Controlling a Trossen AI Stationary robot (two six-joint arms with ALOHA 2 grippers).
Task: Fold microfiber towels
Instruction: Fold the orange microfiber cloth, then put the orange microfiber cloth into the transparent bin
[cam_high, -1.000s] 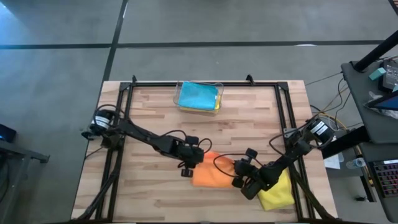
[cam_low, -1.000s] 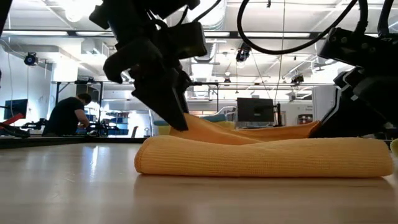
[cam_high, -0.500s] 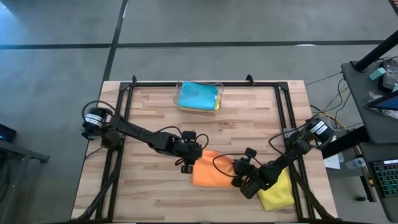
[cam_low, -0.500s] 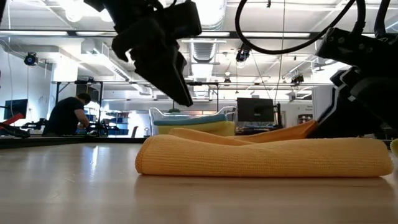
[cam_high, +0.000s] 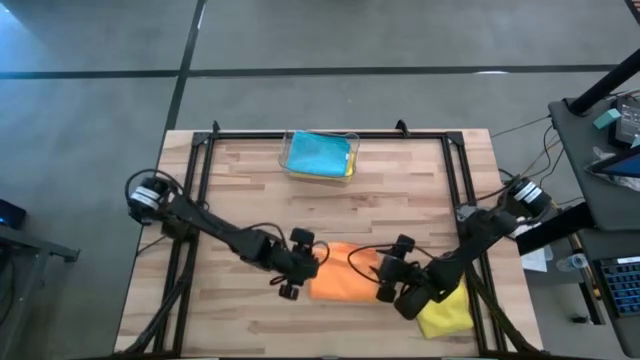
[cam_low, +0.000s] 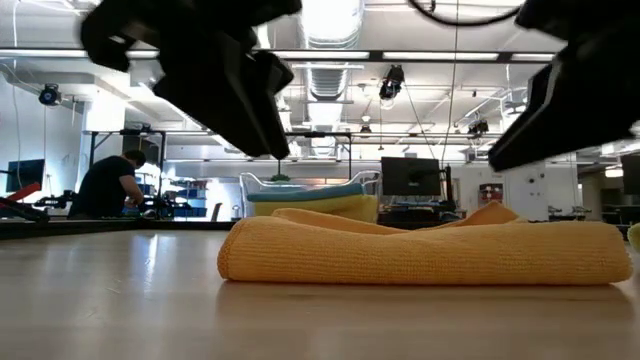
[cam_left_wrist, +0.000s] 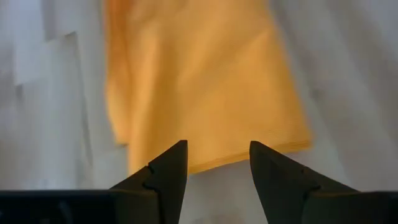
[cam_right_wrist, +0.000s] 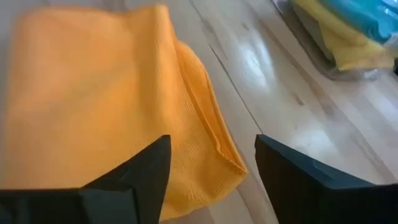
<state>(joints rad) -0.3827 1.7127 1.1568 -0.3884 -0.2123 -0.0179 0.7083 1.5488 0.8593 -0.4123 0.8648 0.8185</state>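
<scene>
Both the left gripper (cam_high: 297, 278) and the right gripper (cam_high: 392, 283) have let go and lifted, fingers apart and empty, off the folded orange microfiber towel (cam_high: 343, 278), which lies flat near the wooden table's (cam_high: 400, 190) front edge, so this fold looks finished.

- a pale wood-plank counter (cam_high: 400, 200) with a black metal frame (cam_high: 330, 133) stands on a grey concrete floor (cam_high: 300, 40) crossed by dark seams.
- a dark side desk (cam_high: 600, 130) (cluttered with cables and gear) sits off the counter's right edge.
- beyond, an open workshop: white ceiling with bright strip lights (cam_low: 330, 15), ducting (cam_low: 330, 80), a dark monitor (cam_low: 408, 178).
- a person (cam_low: 105, 185) in dark clothes bends over a far bench.
</scene>
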